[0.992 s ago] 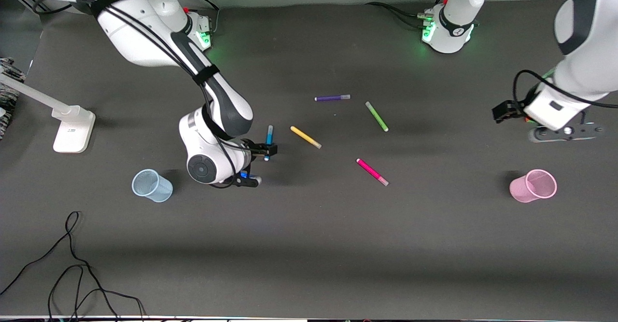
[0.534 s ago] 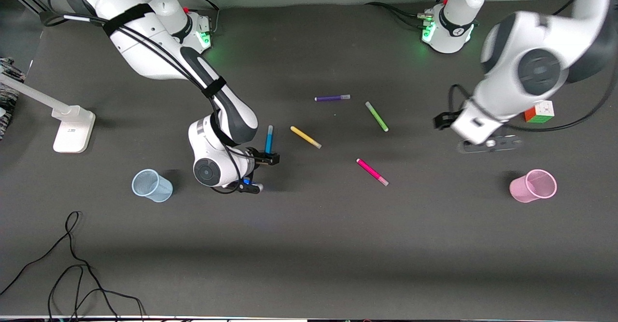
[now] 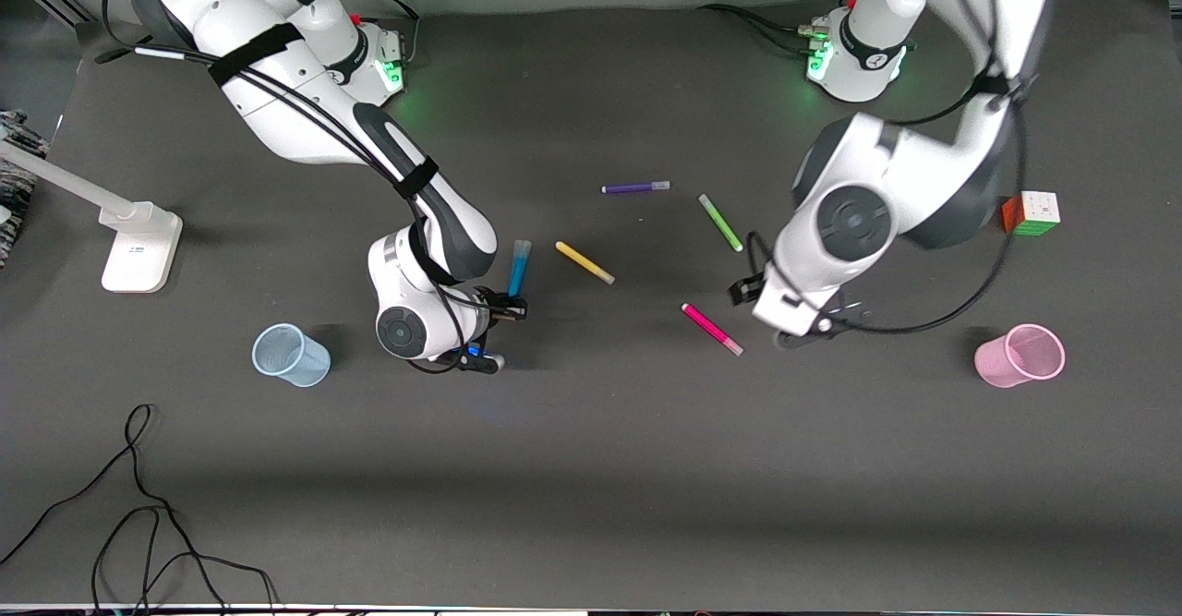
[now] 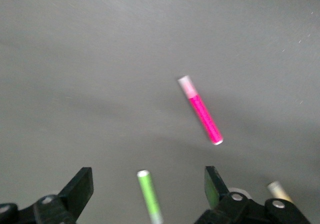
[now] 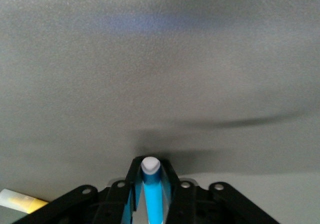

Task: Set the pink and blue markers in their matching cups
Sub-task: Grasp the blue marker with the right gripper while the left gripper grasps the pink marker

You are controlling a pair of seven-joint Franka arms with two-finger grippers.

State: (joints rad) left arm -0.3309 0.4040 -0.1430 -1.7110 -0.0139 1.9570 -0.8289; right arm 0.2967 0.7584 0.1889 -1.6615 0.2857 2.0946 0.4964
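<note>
Since a second ago the left arm has swung in from its end of the surface. Its left end effector (image 4: 145, 196) now hangs spread wide over the pink marker (image 3: 711, 329), which lies flat. The right end effector (image 3: 506, 307) is closing on the blue marker (image 3: 518, 268) and has not lifted it yet. It could slip while travelling to the blue cup (image 3: 290, 355). The pink cup (image 3: 1019, 355) waits well apart from the pink marker.

Open surface (image 3: 591, 468) around pink marker (image 3: 712, 329); nearest obstacle the green marker (image 3: 720, 223), well apart. Bare stretch from right claw (image 3: 506, 308) to blue cup (image 3: 290, 356). Pink cup (image 3: 1019, 355) unobstructed; cube (image 3: 1031, 212) well clear.
</note>
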